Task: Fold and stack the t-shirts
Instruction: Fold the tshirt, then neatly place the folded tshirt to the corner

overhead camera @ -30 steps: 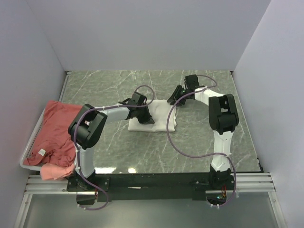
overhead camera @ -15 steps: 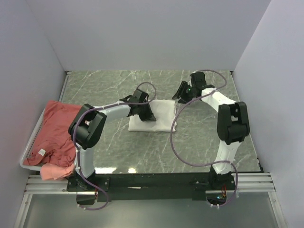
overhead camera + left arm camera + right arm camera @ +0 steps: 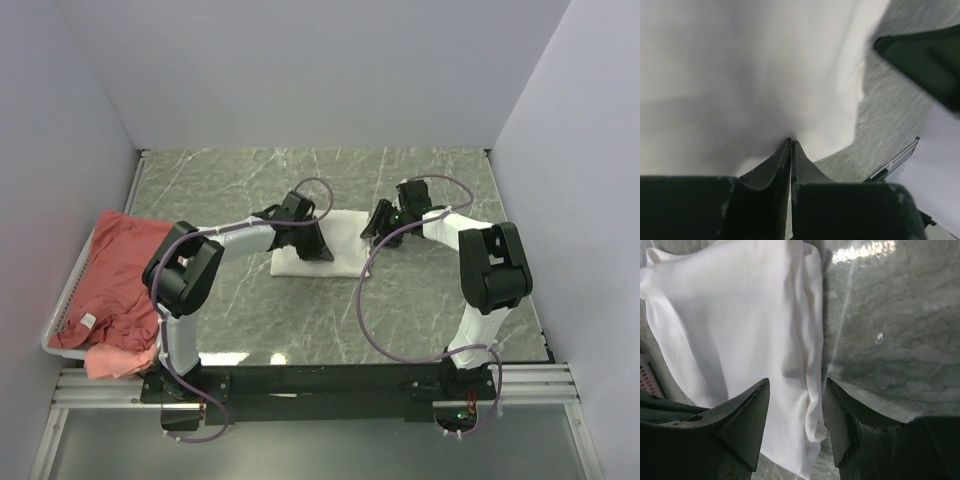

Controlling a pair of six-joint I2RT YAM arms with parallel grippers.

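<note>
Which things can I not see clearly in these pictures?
Top view: the left gripper hides part of the white shirt.
Left wrist view: blurred; whether its shut jaws pinch cloth is unclear.
Top view: red shirts lie heaped in the basket; their count is hidden.

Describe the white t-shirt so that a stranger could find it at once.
On the green marble table, look to the middle, not to the wire basket at the left edge. There lies the white t-shirt, folded into a flat rectangle; the salmon-red t-shirts in the basket are crumpled heaps.
</note>
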